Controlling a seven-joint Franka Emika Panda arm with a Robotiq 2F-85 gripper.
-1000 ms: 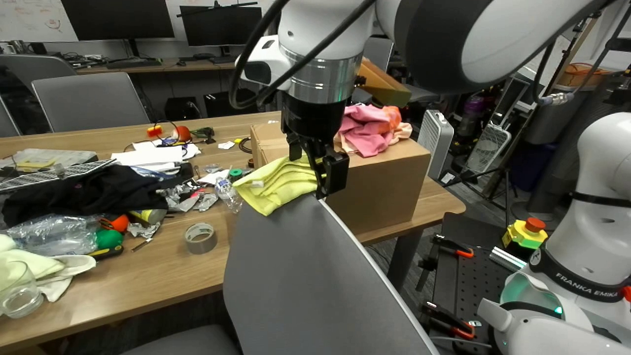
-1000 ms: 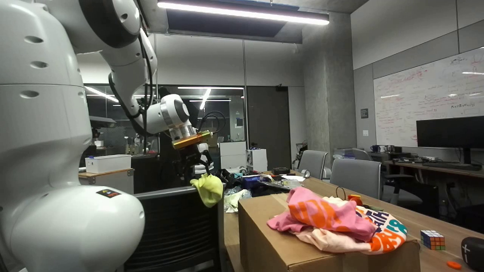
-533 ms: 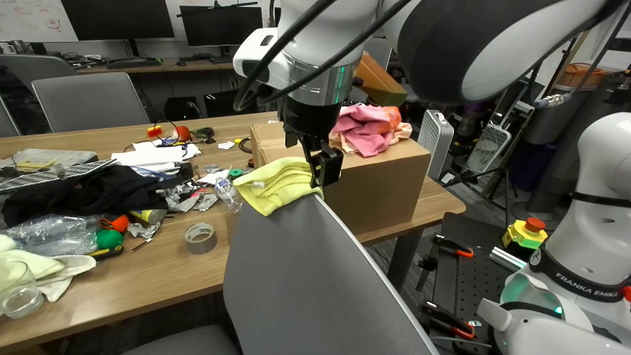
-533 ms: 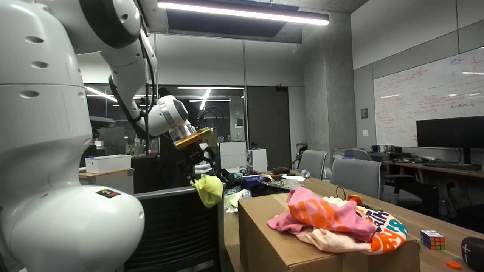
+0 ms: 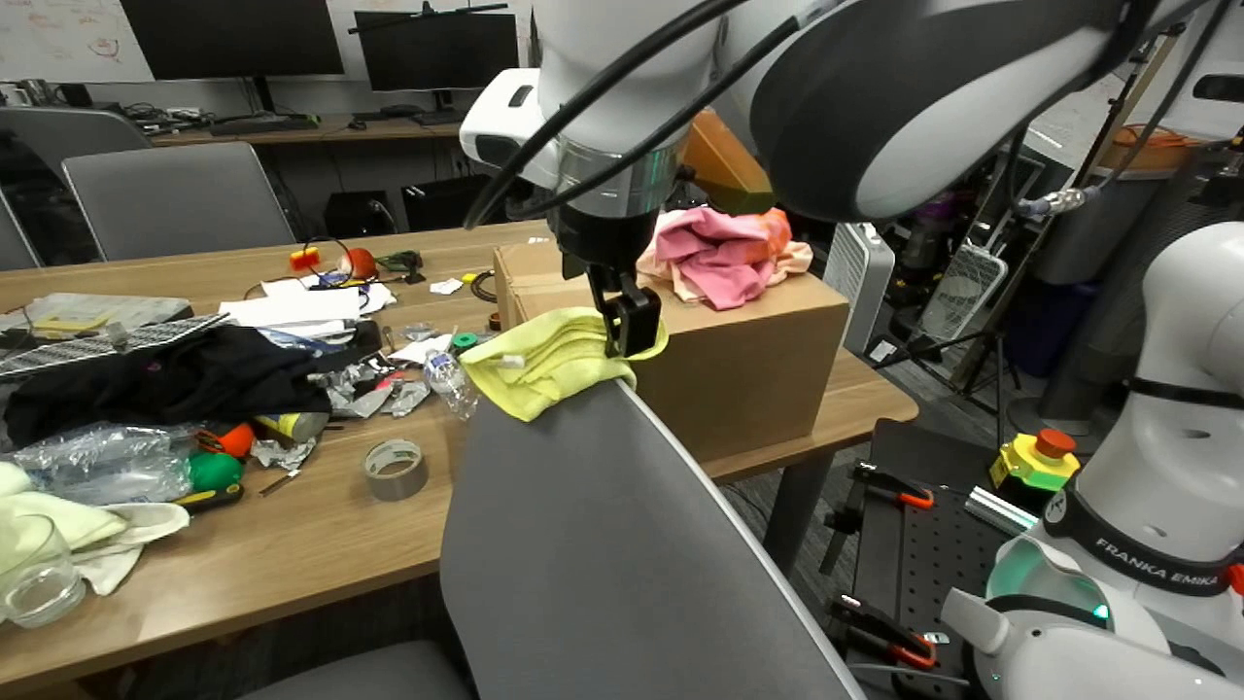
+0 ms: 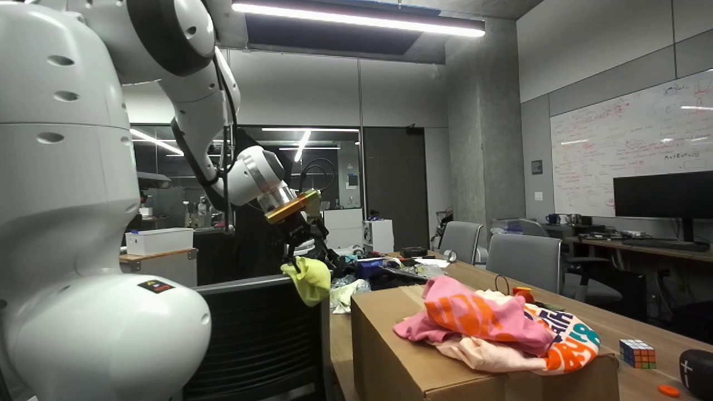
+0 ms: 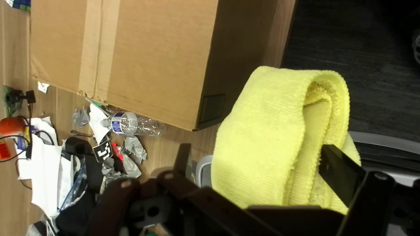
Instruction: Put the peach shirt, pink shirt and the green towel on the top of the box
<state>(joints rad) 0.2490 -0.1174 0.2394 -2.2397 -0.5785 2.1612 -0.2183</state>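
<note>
- Tool (image 7: pixel 256 150): I have the fingers (image 7: pixel 343 177) standing wide apart, with the towel (image 7: pixel 269 141) showing between them in the wrist view. Nothing is gripped; whether either finger touches cloth, I cannot tell.
- Location: the towel is draped in folds over the top of the chair (image 5: pixel 593 544), near the box (image 5: pixel 748 379) and not on it.
- Handling: I expect a light, soft, limp cloth with a non-slip nap. Breakage is unlikely; sagging and trailing ends are likely.
- Hold point: I should pinch the raised fold near the middle, taking several layers. Keep the fingers above the chair's rim, which they could catch. Lift clear before traversing.
- Status: the pink shirt (image 6: pixel 479 317) lies bunched over the peach shirt (image 6: pixel 496 359), both on the box. I judge the towel alone outstanding.
- Count, task items: one towel, one pink shirt, one peach shirt, one box.
- Count, counter (image 5: pixel 301 554): one cube (image 6: pixel 638 353), one grey tape roll (image 5: pixel 400 482). The clutter (image 5: pixel 243 379) overlaps too much to count.
</note>
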